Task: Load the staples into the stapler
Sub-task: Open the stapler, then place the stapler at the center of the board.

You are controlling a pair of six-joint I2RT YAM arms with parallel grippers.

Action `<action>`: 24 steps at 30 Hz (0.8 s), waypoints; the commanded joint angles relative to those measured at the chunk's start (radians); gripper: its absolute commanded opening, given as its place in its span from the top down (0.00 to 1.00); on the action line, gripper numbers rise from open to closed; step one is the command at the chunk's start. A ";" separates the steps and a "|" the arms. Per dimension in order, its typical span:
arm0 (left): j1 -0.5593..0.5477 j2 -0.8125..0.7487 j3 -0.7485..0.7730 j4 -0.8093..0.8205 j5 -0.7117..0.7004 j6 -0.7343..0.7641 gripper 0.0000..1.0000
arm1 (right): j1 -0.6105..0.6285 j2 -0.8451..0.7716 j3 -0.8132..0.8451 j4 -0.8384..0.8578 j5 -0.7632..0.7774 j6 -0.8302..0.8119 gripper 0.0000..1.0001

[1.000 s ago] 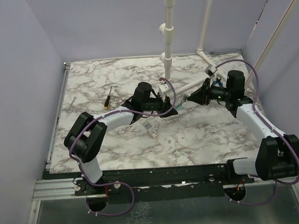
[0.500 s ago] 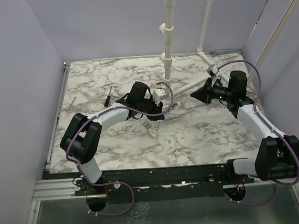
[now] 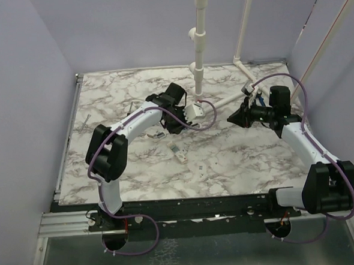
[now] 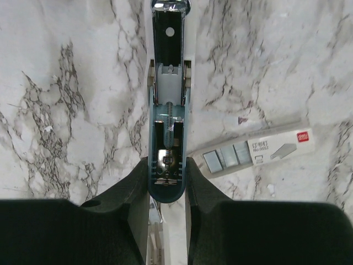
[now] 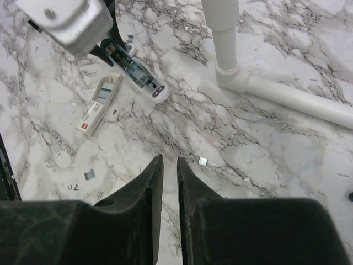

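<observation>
My left gripper (image 4: 166,182) is shut on the teal rear end of the stapler (image 4: 167,83). The stapler is hinged open, so its channel, spring and chrome tip show. It is held low over the table, and I cannot tell whether it touches. It also shows in the right wrist view (image 5: 136,74). In the top view the left gripper (image 3: 191,112) is near the table's back middle. My right gripper (image 5: 170,163) is almost shut with a narrow gap and nothing in it. It hovers over the table right of the stapler (image 3: 233,118). A short silvery piece of staples (image 5: 202,161) lies just right of its fingertips.
A white staple box (image 4: 259,149) lies open beside the stapler with grey staple blocks (image 4: 226,157) in its tray; it also shows in the top view (image 3: 178,151). Another staple piece (image 5: 89,175) lies loose. White pipes (image 5: 226,38) stand on the table at the back.
My left gripper has carried the stapler back and away from the right gripper, turning it. My right gripper has barely moved.
</observation>
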 commanded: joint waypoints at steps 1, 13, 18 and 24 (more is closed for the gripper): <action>-0.032 0.054 0.076 -0.203 -0.154 0.181 1.00 | -0.005 -0.018 0.037 -0.101 0.028 -0.069 0.79; -0.089 0.222 0.238 -0.300 -0.239 0.284 0.95 | -0.015 -0.012 0.039 -0.157 0.027 -0.106 0.77; -0.097 0.237 0.242 -0.300 -0.252 0.290 0.90 | -0.018 -0.010 0.042 -0.179 0.028 -0.125 0.77; -0.106 0.242 0.240 -0.293 -0.262 0.288 0.82 | -0.018 -0.005 0.046 -0.187 0.027 -0.136 0.77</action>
